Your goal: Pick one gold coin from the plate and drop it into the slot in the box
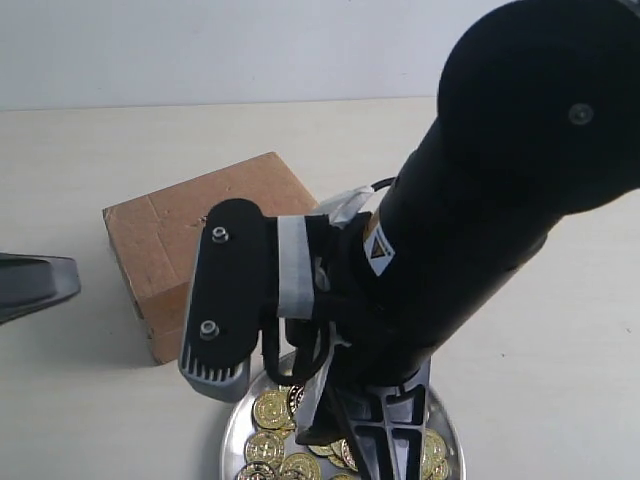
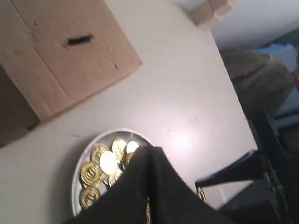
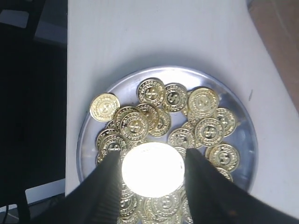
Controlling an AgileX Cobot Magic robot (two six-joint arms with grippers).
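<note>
**A:** Start at the left. How does the left pincer stand?

**B:** The left pincer [image 1: 68,284] is at the far left edge, above the table [image 1: 100,410]. Its dark fingers are pressed together and hold nothing. It is well apart from the box.

**A:** And the box?

**B:** Next along is the box [image 1: 200,235], plain brown cardboard with taped seams, lying flat on the table. The left wrist view shows the slot [image 2: 79,40], a short, narrow dark slit cut in the top face.

**A:** Then the plate?

**B:** The plate [image 3: 238,105] is to the right of the box and near its corner. It is round, shiny silver metal with a raised rim. It carries a heap of coins [image 3: 201,100], gold and embossed, many of them overlapping. The black right arm [image 1: 470,220] reaches down over it.

**A:** Has the right pincer got one?

**B:** It looks so. The right pincer [image 3: 152,156] stands fairly wide, and one gold coin [image 3: 152,169] fills the gap from finger to finger. That coin looks larger than the ones lying beneath it. Glare bleaches its face white, so I can't see the contact itself clearly.
</note>
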